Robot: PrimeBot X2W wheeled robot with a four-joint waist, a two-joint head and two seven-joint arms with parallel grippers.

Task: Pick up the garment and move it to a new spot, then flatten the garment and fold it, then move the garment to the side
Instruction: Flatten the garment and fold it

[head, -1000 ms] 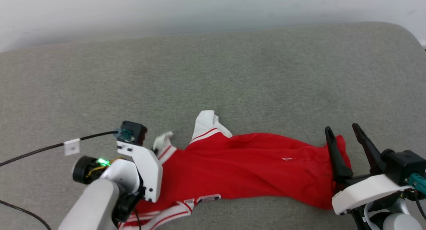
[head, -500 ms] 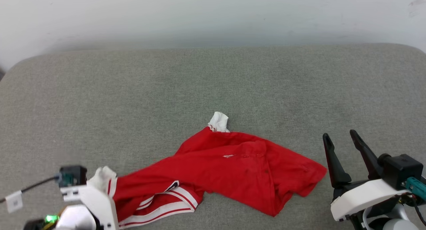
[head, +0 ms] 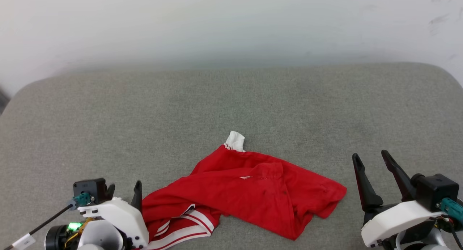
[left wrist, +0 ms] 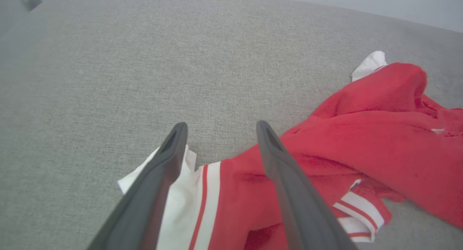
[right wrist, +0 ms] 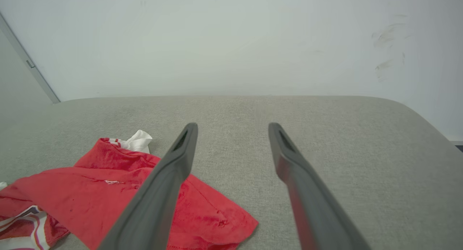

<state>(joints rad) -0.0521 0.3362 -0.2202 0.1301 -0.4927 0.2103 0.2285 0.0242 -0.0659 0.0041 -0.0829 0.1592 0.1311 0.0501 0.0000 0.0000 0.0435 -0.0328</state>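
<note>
The red garment lies crumpled on the grey cushion, with a white sleeve tip sticking up at its far side and striped trim at its near left. My left gripper stands open at the garment's left end. In the left wrist view its fingers hover over a white sleeve with a red stripe, and nothing is pinched between them. My right gripper is open too, just right of the garment's hem and apart from it. The right wrist view shows the garment at lower left of the right gripper.
The grey fabric cushion stretches far back to a white wall and has rounded corners at left and right. A black cable with a white tag trails from my left wrist. Bare cushion lies behind and to both sides of the garment.
The head camera has tilted up, shifting the whole picture. The garment was dragged left and bunched up. My left gripper, at the white sleeve half a second ago, now stands open beside it.
</note>
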